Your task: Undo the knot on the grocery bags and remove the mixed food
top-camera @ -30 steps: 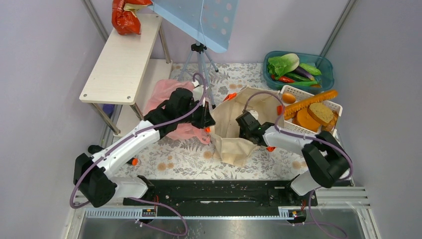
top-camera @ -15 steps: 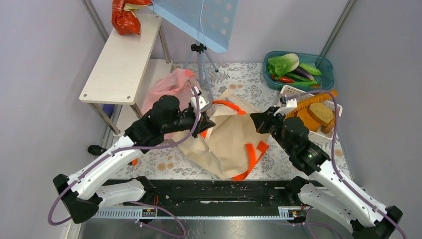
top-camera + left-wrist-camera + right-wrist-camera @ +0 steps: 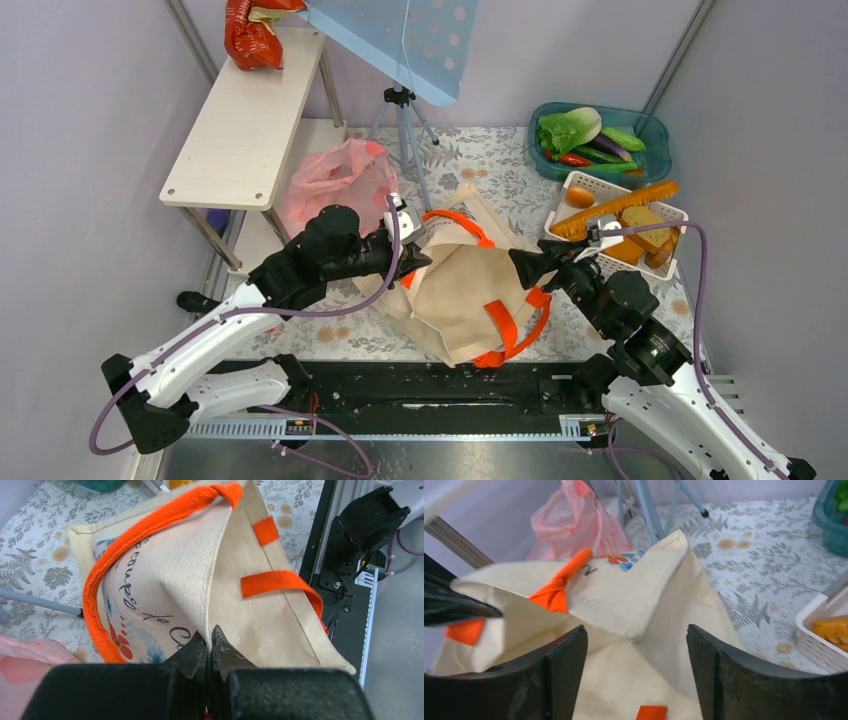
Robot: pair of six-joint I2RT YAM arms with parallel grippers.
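1. Left wrist view: tote (image 3: 165,585) print reads only partly, "Te C" in script, the rest unclear.
2. Pink bag (image 3: 335,180), thin and crinkly, slumps on the worktop (image 3: 480,160) by the shelf, behind the tote.
3. Left hand (image 3: 209,647) is clamped on a tote fold.
4. Right hand (image 3: 636,652) stands apart, holding nothing.

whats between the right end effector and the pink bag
The beige tote fills that stretch, seen from the right wrist: the open right end effector faces it, and the pink bag lies beyond.
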